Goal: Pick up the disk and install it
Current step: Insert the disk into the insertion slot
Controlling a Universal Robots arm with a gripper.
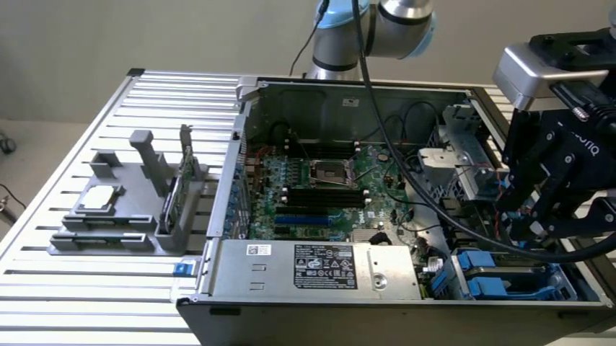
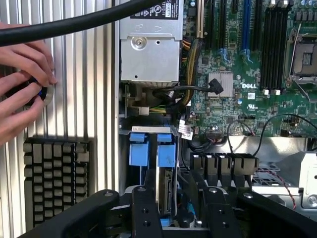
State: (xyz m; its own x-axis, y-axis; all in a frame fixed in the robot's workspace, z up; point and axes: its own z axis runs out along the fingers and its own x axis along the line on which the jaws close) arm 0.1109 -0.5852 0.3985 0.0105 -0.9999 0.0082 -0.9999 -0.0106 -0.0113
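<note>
My pincer (image 2: 179,198) hangs spread over the drive bay at the case's corner, straddling the disk (image 2: 166,191); the disk stands on edge in its slot, one finger (image 2: 146,208) just beside it, its blue carrier tab (image 2: 167,151) towards the silver power supply (image 2: 148,54); beyond, the motherboard (image 2: 237,74); a person's hand (image 2: 22,84) rests on the slatted worktop (image 2: 94,74).

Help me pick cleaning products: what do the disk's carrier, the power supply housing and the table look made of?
Disk carrier: blue plastic, matte, uniform colour. Power supply housing: bare silver-grey sheet metal, dull sheen. Table: ribbed pale metal, likely aluminium, judging by its slotted profiles.
</note>
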